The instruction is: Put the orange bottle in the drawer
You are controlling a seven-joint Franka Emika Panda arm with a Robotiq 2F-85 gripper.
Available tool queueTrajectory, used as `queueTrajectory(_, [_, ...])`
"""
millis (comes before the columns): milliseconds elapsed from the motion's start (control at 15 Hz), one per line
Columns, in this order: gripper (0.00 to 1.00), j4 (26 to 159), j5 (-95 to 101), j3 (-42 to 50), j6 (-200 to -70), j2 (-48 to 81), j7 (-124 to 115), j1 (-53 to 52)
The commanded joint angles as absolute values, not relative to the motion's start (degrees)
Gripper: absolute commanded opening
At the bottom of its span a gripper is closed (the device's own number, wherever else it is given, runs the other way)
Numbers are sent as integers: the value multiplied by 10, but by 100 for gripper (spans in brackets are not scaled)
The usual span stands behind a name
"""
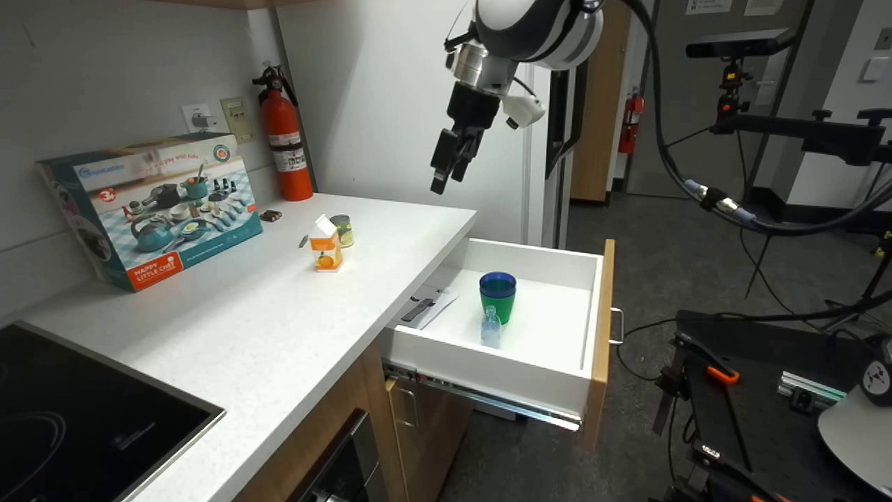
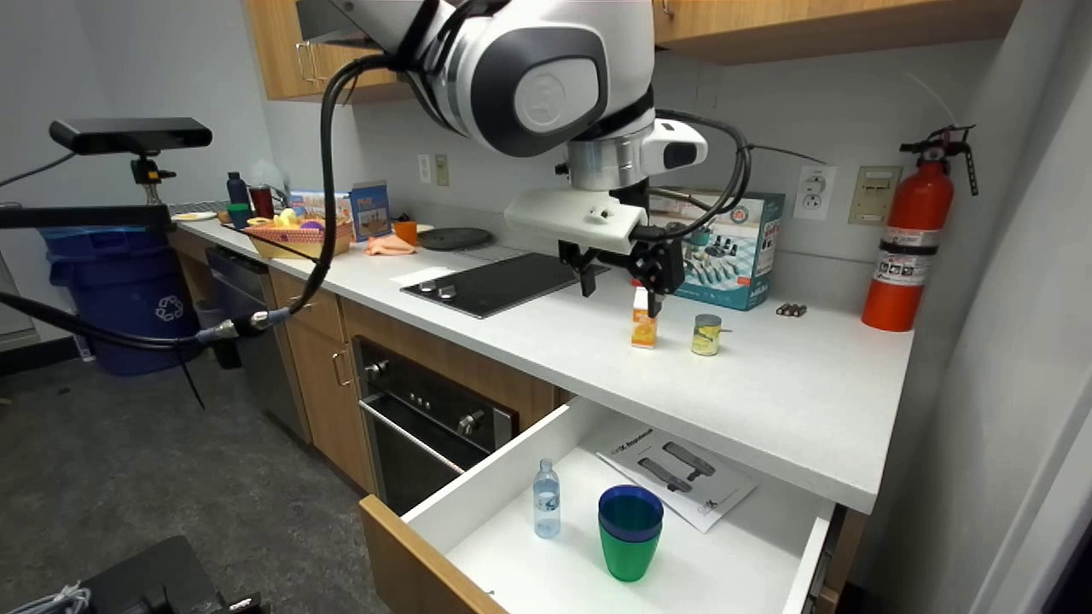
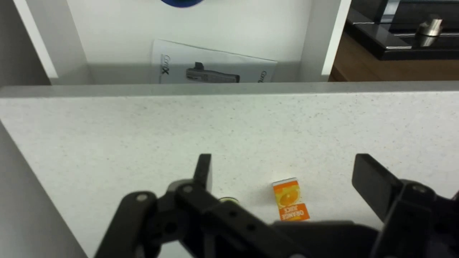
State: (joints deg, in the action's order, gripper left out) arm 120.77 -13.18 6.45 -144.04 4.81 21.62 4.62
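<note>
"Wrist view gives me the jaws spread wide, nothing in their grip, with the orange bottle showing through the gap, well below them."

"Looks like a juice carton to me, pale gabled top, upright on the desk in both exterior views. Taking it should be the step in hand. What bothers you?"

"Its neighbour. A small can stands near it, below the jaws, and from the wrist peeks out past one finger. If they come down off-centre, I'd expect that finger to land on the can or shove it against the carton."

"Height would be my fear. Stop the jaws too high and they'd pinch only the slanted top, which could slip free; drive too low and they press into the desk."

"And it's probably light, so one brushing finger could tip it."

"After that, the drawer: pulled out, lower than the jaws, and beyond them in the wrist view. A clear bottle and stacked cups stand in it."

"So a release right over those might topple them, and a descent too near the desk's edge might catch the jaws on it."

"Or the carton drops from too high and lands on its side, though a bad first grip seems likelier."
</note>
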Motion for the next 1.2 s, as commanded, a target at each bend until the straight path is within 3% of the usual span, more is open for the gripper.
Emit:
queueTrajectory(0, [100,1108,-136,24,-1446,144,225,40])
queueTrajectory(533, [100,952,-21,8,-1493,288,78,0])
queueTrajectory(600, [100,1001,-31,-7,-1496,256,103,16])
queueTrajectory(1133, [100,968,-22,3,-1503,286,65,6])
